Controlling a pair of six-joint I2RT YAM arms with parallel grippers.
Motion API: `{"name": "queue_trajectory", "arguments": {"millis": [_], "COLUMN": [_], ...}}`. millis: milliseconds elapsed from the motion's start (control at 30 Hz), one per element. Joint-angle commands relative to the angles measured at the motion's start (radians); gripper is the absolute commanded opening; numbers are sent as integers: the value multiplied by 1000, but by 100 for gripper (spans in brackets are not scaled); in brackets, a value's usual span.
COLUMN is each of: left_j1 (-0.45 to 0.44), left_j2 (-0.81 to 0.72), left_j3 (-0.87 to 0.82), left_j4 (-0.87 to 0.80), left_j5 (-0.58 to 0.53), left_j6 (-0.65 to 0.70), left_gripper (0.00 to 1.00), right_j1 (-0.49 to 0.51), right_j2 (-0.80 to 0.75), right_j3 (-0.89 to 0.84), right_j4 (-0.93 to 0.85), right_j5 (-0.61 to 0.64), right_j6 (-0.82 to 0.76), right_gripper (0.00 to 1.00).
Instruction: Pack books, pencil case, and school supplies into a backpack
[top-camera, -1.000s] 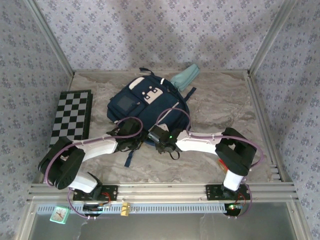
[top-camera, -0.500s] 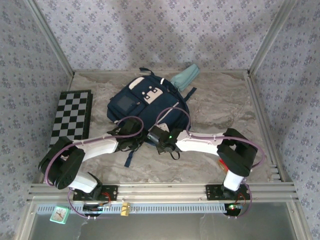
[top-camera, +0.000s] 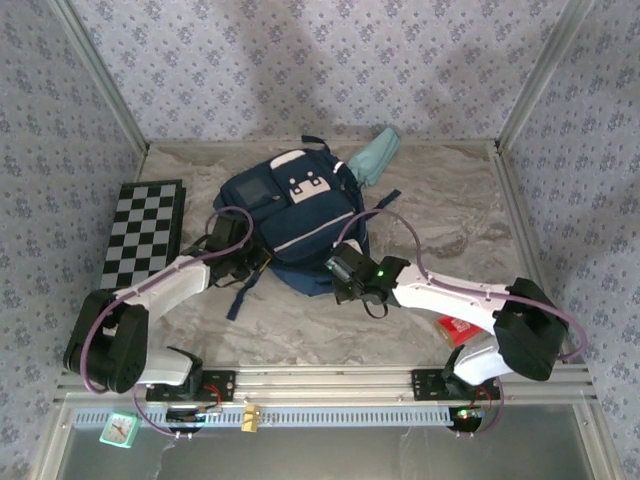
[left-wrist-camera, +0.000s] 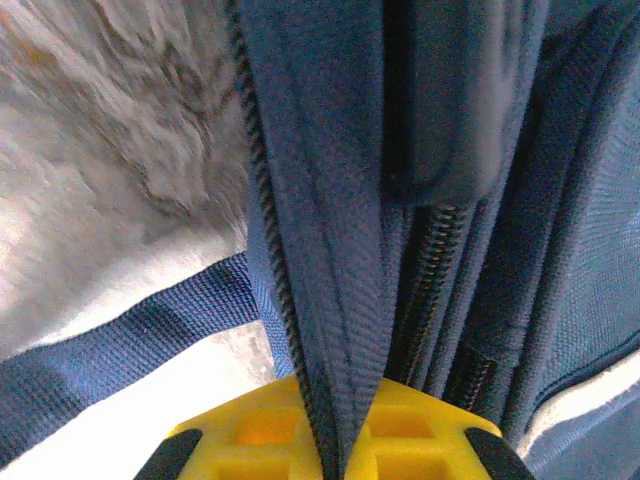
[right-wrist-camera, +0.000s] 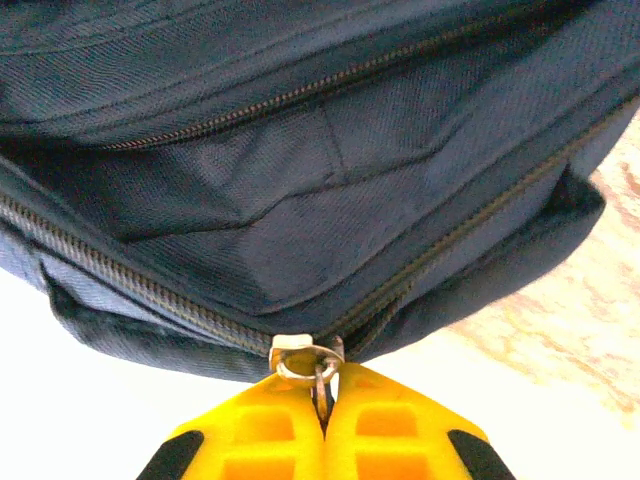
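Note:
The navy backpack (top-camera: 290, 210) lies in the middle of the table, white front patches facing up. My left gripper (top-camera: 250, 263) is at its near left edge, shut on a fold of its fabric (left-wrist-camera: 330, 300) beside a zipper line. At the near right edge my right gripper (top-camera: 342, 272) is shut on a metal zipper pull (right-wrist-camera: 316, 366) of the backpack (right-wrist-camera: 300, 180). The teal pencil case (top-camera: 375, 155) lies behind the backpack at the back. A small red packet (top-camera: 458, 327) of school supplies peeks out under my right arm. The books are out of view.
A black-and-white checkered board (top-camera: 145, 230) lies at the left side of the table. A dark strap (top-camera: 240, 295) trails from the backpack toward the near edge. Patterned walls and metal posts enclose the table on three sides.
Both grippers have shut on the backpack's near edge. The grippers moved apart, the backpack shifted and turned, and the right elbow swung right, uncovering the red packet.

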Motion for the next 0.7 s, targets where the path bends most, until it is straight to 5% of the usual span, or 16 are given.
{"name": "queue_trajectory", "arguments": {"millis": [0, 133, 333, 500, 667], "left_j1": [102, 198, 265, 242, 115], "left_j2": [-15, 18, 14, -165, -328], "left_j3": [82, 143, 200, 63, -91], "left_j4": [-63, -72, -166, -199, -162], "left_j5": [-140, -89, -23, 46, 26], "left_j6": [149, 262, 371, 251, 27], "left_gripper": [0, 0, 24, 54, 60], "right_j1": [51, 122, 128, 128, 130], "right_j2": [24, 150, 327, 328, 322], "right_j3": [40, 165, 339, 311, 298], "right_j4": [-62, 61, 126, 137, 118], "right_j5": [-79, -206, -228, -183, -173], "right_j6": [-62, -92, -89, -49, -44], "right_gripper": [0, 0, 0, 0, 0]}}
